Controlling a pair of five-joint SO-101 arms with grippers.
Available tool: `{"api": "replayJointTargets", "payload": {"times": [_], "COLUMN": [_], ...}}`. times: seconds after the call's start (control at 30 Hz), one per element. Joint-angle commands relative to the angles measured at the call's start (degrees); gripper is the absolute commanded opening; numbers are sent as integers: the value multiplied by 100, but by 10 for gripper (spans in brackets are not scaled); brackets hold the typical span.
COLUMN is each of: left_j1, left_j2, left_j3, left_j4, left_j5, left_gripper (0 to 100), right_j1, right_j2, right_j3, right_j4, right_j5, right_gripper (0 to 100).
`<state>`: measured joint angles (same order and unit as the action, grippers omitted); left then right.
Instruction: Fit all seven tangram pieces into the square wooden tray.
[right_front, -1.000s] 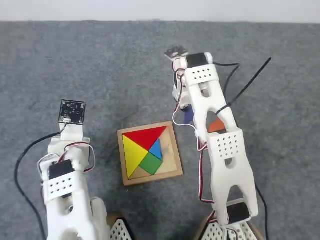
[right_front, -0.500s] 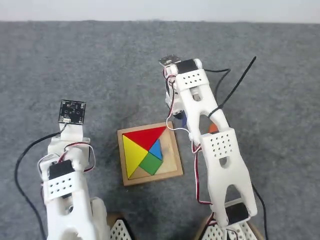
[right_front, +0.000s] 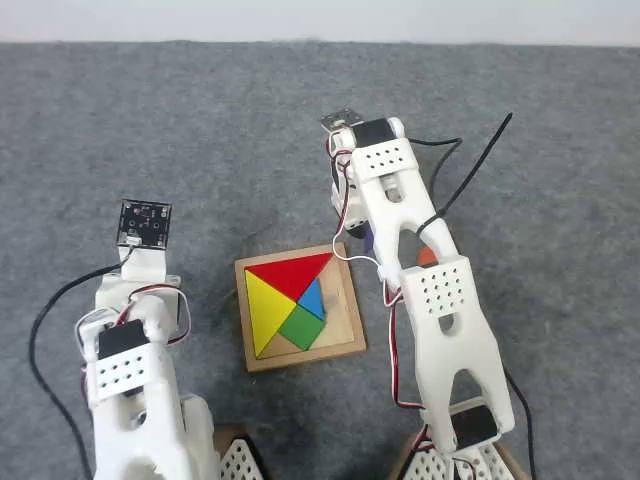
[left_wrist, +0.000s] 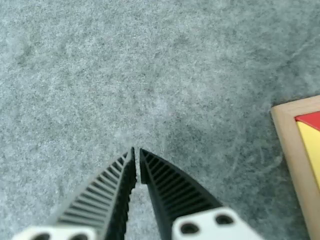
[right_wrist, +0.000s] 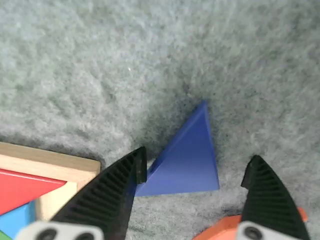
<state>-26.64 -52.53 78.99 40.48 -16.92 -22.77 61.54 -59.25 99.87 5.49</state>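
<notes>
The square wooden tray (right_front: 345, 330) lies on the grey carpet between the two arms, holding a red (right_front: 292, 274), a yellow (right_front: 262, 310), a light blue (right_front: 313, 298) and a green (right_front: 303, 325) piece. A dark blue triangle (right_wrist: 189, 159) lies flat on the carpet just off the tray's corner (right_wrist: 55, 165). My right gripper (right_wrist: 194, 169) is open, its fingers straddling that triangle. An orange piece (right_wrist: 220, 233) lies beside it, partly under one finger, and peeks out by the right arm (right_front: 427, 256). My left gripper (left_wrist: 136, 152) is shut over bare carpet, beside the tray's edge (left_wrist: 292, 145).
Grey carpet covers the whole table, with open room behind and to both sides of the tray. The right arm's cables (right_front: 470, 165) hang over the area right of the tray.
The right arm has swung left toward the tray and now covers most of the blue and orange pieces from above. The left arm has not moved.
</notes>
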Motion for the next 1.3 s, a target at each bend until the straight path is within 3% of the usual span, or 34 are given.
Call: {"api": "replayJointTargets", "payload": {"times": [0.0, 0.13, 0.47, 0.67, 0.73, 1.07, 1.27], "left_j1": [-53, -53, -53, -53, -53, -53, -53], "left_j2": [-141, -141, -141, -141, -141, -141, -141], "left_j3": [-40, -40, -40, -40, -40, -40, -40], "left_j4": [-123, -123, -123, -123, -123, -114, -114], "left_j5": [-62, -62, -62, -62, -62, -62, -62], "left_gripper": [13, 13, 13, 13, 13, 13, 13], "right_j1": [57, 57, 66, 66, 57, 66, 84], "right_j2": [-84, -84, -110, -84, -57, -57, -57], "right_j3": [-343, -343, -343, -308, -299, -325, -325], "right_j4": [31, 31, 101, 295, 295, 286, 286], "right_j5": [-70, -70, -70, -378, -422, -589, -589], "right_gripper": [253, 172, 176, 358, 367, 211, 180]}}
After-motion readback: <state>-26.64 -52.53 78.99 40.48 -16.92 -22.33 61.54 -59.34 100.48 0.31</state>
